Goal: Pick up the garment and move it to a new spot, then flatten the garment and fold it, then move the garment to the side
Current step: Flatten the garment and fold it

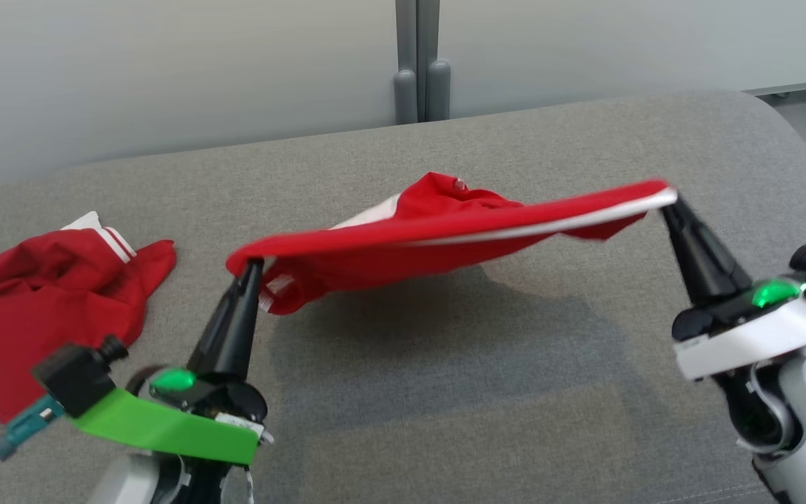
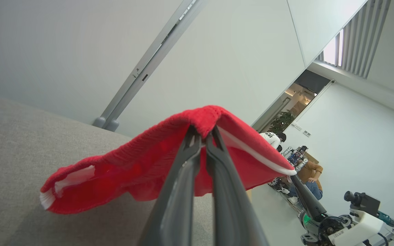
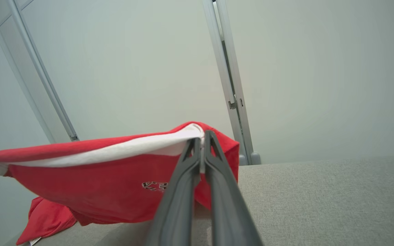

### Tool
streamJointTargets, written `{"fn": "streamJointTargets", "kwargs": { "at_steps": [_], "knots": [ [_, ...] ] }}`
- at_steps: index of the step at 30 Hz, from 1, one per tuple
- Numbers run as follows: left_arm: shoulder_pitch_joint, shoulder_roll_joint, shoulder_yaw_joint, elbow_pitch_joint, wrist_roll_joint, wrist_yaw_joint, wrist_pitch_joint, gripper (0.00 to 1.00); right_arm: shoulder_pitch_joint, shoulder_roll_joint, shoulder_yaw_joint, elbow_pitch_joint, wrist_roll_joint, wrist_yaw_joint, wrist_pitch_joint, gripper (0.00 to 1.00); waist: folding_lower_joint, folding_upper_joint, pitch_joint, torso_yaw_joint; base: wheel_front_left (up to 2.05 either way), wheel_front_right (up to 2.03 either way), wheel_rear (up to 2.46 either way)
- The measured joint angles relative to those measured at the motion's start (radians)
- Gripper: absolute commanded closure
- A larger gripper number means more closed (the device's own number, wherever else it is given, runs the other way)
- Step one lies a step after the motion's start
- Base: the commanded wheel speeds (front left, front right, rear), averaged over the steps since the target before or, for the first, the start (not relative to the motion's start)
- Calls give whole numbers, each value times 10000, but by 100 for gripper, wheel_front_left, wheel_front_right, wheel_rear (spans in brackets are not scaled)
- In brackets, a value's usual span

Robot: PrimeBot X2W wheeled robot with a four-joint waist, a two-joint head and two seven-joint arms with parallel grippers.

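On garment (image 3: 80,186), dark lettering (image 3: 154,186), illegible.

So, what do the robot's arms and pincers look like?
The left pincer and right pincer each have two long, tapering black fingers and a green light at the base. The left has a bright green plastic wrist bracket with a teal cable plug; the right, a white plastic wrist bracket.

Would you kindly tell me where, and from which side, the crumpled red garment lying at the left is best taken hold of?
Probably its loose corner, the one pointing toward the middle of the grey cushion, taken from above. The crumpled garment is bunched elsewhere, while that corner looks thin and flat, so one layer can be pinched.
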Motion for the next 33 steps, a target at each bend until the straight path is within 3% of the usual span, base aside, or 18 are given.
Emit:
{"fn": "streamJointTargets", "kwargs": {
  "at_steps": [7, 10, 12, 15, 19, 25, 29, 33],
  "knots": [
    [-1537, 428, 439, -3041, -13, -81, -23, 100, -1280, -393, -1361, -2742, -23, 0, -33, 100, 0, 0, -288, -50, 0, 0, 0],
    [-2497, 709, 458, -3582, 15, -81, 591, 100, -1938, -541, -1718, -3438, 63, 0, -31, 100, 0, 0, -292, -29, 0, 0, 0],
    [-2973, 857, 464, -3287, -63, 33, 1080, 100, -2306, -702, -1547, -3298, 94, 0, 48, 100, 0, 0, -225, 0, 0, 0, 0],
    [-3380, 894, 405, -2027, -247, 619, 1827, 100, -2913, -677, -828, -2389, 382, 0, 886, 100, 0, 0, -69, 33, 0, 0, 0],
    [-4121, 1005, 558, -495, -268, 1162, 2318, 100, -4245, -291, 15, -968, 299, 0, 1778, 100, 0, 0, 203, 51, 0, 0, 0],
    [-6291, 639, 754, 276, -138, 1264, 2326, 100, -6775, 71, -662, -510, -236, -268, 1361, 100, 0, 0, 528, 48, 0, 0, 0],
    [-6580, 556, 759, 940, -138, 1258, 2426, 100, -6597, 134, -215, 2, -265, -180, 1354, 100, 0, 0, 505, -19, 0, 0, 0],
    [-6017, 871, 196, 1772, 330, 1267, 2665, 100, -5190, -63, 460, 566, -263, -98, 1787, 100, 0, 0, 537, -183, 0, 0, 0]
  ]
}}
